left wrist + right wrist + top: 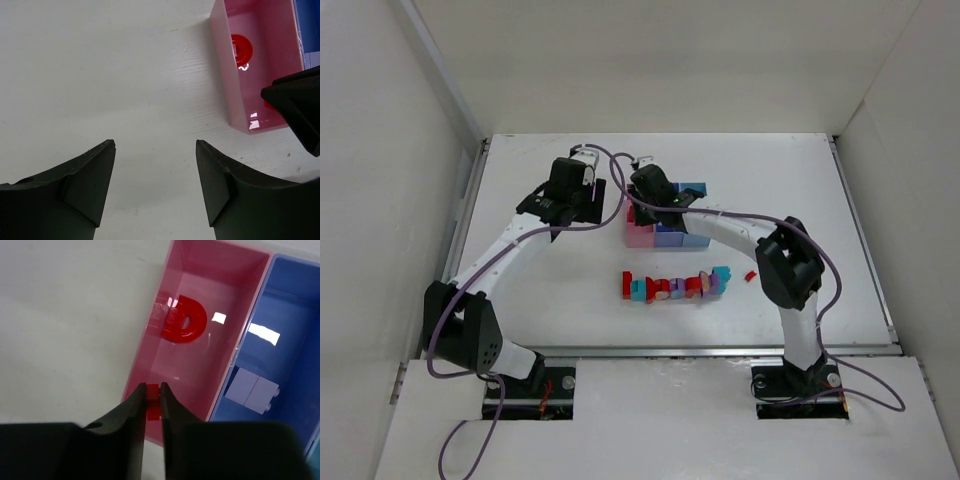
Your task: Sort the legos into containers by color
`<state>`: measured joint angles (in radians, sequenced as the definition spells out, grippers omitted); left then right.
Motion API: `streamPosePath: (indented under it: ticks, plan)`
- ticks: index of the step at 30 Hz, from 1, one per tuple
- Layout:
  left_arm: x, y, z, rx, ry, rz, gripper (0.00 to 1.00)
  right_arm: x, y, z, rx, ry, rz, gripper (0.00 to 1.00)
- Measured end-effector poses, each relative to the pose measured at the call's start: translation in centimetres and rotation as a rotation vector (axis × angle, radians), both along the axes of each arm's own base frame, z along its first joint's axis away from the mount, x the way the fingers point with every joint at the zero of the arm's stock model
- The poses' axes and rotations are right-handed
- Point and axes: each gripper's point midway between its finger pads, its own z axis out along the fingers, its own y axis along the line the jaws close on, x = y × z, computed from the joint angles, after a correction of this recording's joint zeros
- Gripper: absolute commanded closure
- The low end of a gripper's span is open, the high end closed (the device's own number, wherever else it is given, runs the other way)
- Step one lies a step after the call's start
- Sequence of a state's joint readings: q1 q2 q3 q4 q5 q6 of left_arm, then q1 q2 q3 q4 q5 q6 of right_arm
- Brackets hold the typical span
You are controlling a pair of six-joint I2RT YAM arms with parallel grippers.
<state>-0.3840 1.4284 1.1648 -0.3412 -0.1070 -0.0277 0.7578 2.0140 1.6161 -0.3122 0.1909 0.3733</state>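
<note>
Jaws of my right gripper (153, 386) clench a red brick (151, 410), the pink bin (225, 270) just beneath; my left gripper (155, 143) gapes empty. Placing step: next, release downward.

We are seeing the pink bin (200, 370) shining as glossy, translucent plastic, the purple-blue bin (285, 325) beside it gleaming likewise. Left of the pink bin, the white table (100, 75) is looking matt and smooth.
</note>
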Motion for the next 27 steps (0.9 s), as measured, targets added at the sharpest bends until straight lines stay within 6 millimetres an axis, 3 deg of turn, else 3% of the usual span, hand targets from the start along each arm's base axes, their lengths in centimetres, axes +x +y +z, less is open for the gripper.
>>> streamPosePath:
  ticks: [1,5,11,16,19,22,24,25,27]
  plan:
    - [-0.1,0.1,0.0,0.000,-0.001,0.003,0.38,-0.1,0.1,-0.5,-0.005,0.014,0.002,0.53]
    - [-0.3,0.5,0.0,0.000,0.003,0.014,0.38,0.3,0.6,0.6,0.022,0.014,0.012,0.29]
    - [-0.2,0.7,0.0,0.000,0.003,0.018,0.38,0.9,1.2,3.4,0.062,-0.029,0.015,0.21]
    - [-0.2,0.7,0.0,0.000,0.003,0.019,0.38,0.7,-1.3,5.4,0.055,-0.017,-0.041,0.21]
    - [-0.2,0.7,0.0,0.001,0.003,0.018,0.38,0.5,-6.5,7.1,0.092,0.014,-0.170,0.21]
    - [-0.3,0.7,0.0,0.004,0.001,0.014,0.38,-0.8,-16.4,7.3,0.144,0.060,-0.398,0.21]
    - [-0.3,0.7,0.2,0.007,-0.003,0.010,0.38,-2.6,-23.7,6.3,0.158,0.088,-0.584,0.21]
    - [-0.3,0.7,0.2,0.007,-0.005,0.008,0.38,-3.7,-26.3,5.6,0.162,0.098,-0.658,0.21]
    - [-0.3,0.7,0.2,0.007,-0.006,0.003,0.38,-7.2,-29.2,2.9,0.140,0.168,-0.748,0.21]
